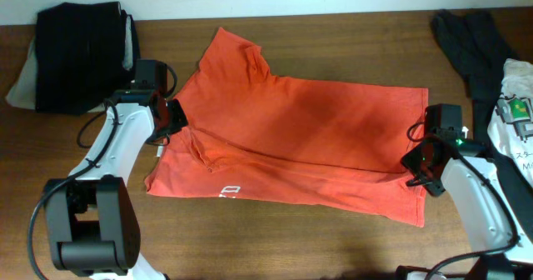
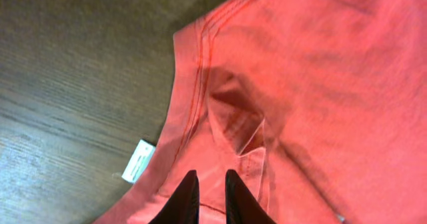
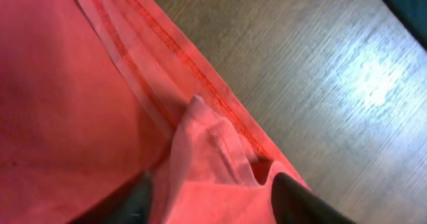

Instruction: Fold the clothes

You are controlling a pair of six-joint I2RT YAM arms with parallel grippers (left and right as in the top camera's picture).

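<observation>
Overhead, the T-shirt [image 1: 291, 138] lies lengthwise between the left gripper [image 1: 172, 115] and the right gripper [image 1: 419, 157], each nearest its own end. Left wrist: the fingers [image 2: 189, 196] sit nearly together, a raised fold [image 2: 200, 71] just ahead; whether they pinch cloth cannot be told. Right wrist: the fingers [image 3: 298, 199] are spread, straddling a raised hem fold [image 3: 200, 137].

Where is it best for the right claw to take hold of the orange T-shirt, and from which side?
The stitched hem, at its raised fold, from the table side beyond it: the T-shirt has other raised folds, but this ridge stands up inside the right claw.
</observation>
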